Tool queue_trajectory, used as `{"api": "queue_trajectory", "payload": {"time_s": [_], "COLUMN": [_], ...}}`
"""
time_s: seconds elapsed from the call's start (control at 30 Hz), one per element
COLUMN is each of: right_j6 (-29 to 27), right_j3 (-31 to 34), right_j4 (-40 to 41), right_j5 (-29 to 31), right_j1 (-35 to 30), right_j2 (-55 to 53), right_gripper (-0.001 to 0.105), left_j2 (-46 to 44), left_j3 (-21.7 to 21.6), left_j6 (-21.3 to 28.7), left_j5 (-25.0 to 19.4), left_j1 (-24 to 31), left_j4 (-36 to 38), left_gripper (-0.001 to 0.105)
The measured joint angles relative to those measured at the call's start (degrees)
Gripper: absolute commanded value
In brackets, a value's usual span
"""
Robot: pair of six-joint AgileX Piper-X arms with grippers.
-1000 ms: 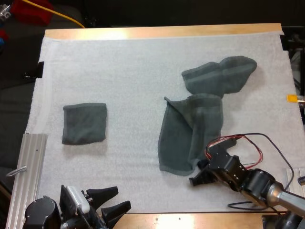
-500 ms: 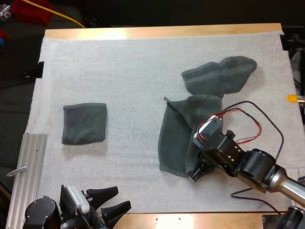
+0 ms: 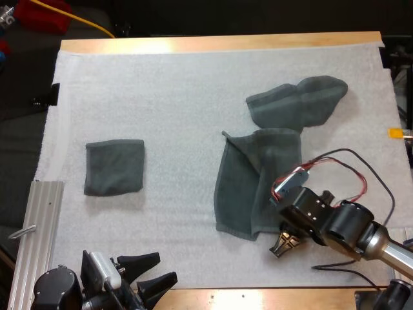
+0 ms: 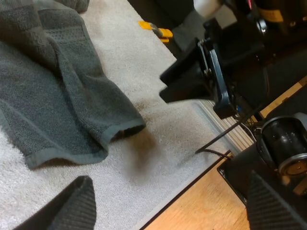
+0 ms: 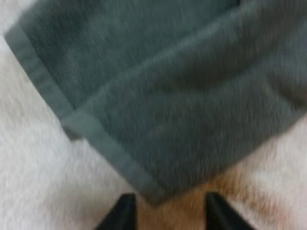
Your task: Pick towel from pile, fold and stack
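A dark grey-green towel lies loosely spread right of the mat's middle, with a second crumpled towel behind it. A folded towel rests at the left. My right gripper hovers just off the spread towel's near right corner, open, its fingertips apart with the towel's hemmed corner just ahead of them. My left gripper stays at the table's near edge, open and holding nothing. In the left wrist view the spread towel lies ahead, with the right gripper beside its corner.
The white mat covers the wooden table. An aluminium rail runs along the near left side. The table's near edge lies just in front of the right gripper.
The right arm swung in over the spread towel's near edge, then turned, and its gripper now sits slightly right and nearer, off the corner. The left arm and towels are unmoved.
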Motion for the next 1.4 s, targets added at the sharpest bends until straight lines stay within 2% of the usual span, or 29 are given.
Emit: {"api": "queue_trajectory", "payload": {"time_s": [0.1,0.33,0.53,0.7,1.03,1.3,1.4], "right_j6": [2.90,9.22,13.93,19.75,28.97,33.22,33.83], "right_j3": [0.00,0.00,0.00,4.62,17.44,24.43,25.59], "right_j4": [1.98,3.14,3.14,1.72,-7.58,-20.74,-23.93], "right_j5": [0.00,-0.98,0.79,1.31,1.31,1.48,3.37], "right_j1": [0.00,0.59,5.14,7.47,7.47,7.47,7.47], "right_j2": [0.00,0.00,0.00,-1.78,-11.01,-11.33,-11.33], "right_gripper": [0.053,0.053,0.053,0.053,0.053,0.053,0.053], "left_j2": [0.00,0.00,0.00,0.00,0.00,0.00,0.00], "left_j3": [0.00,0.00,0.00,0.00,0.00,0.00,0.00], "left_j6": [0.00,0.00,0.00,0.00,0.00,0.00,0.00], "left_j5": [0.00,0.00,0.00,0.00,0.00,0.00,0.00], "left_j1": [0.00,0.00,0.00,0.00,0.00,0.00,0.00], "left_j4": [0.00,0.00,0.00,0.00,0.00,0.00,0.00], "left_gripper": [0.064,0.064,0.064,0.064,0.064,0.064,0.064]}}
